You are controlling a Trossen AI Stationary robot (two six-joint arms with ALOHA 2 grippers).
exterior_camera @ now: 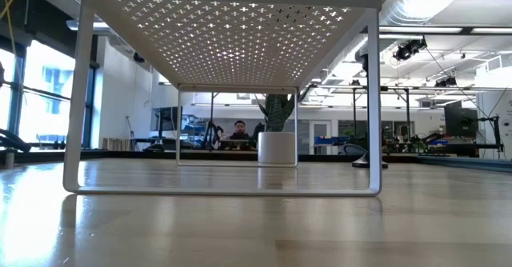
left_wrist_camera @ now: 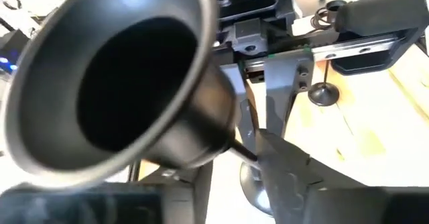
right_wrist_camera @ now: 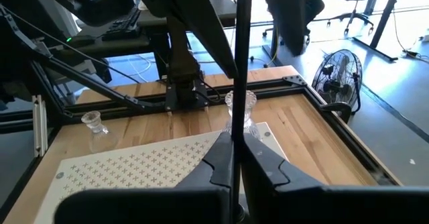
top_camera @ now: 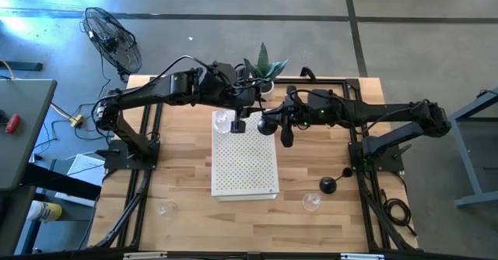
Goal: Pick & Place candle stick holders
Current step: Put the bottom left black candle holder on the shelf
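We have both arms over the far end of the white perforated riser point(top_camera: 245, 165), our landmark here. The right gripper point(right_wrist_camera: 234, 160) is clamped on the thin stem of a black candle stick holder point(top_camera: 267, 124), whose domed base hangs just off the riser's far right corner — in the left wrist view its candle cup looms large. The left gripper point(top_camera: 238, 124) sits at the riser's far edge beside a clear glass holder point(top_camera: 223, 121) standing on it; its fingers are slightly apart, though whether they are moving we cannot tell. Another black holder point(top_camera: 328, 185) and a glass one point(top_camera: 311, 202) wait on the table right of the riser, a third glass point(top_camera: 164, 209) to its left. For a clean placement we would level the stem upright, lower the base flat onto bare riser well clear of the glass — then release.
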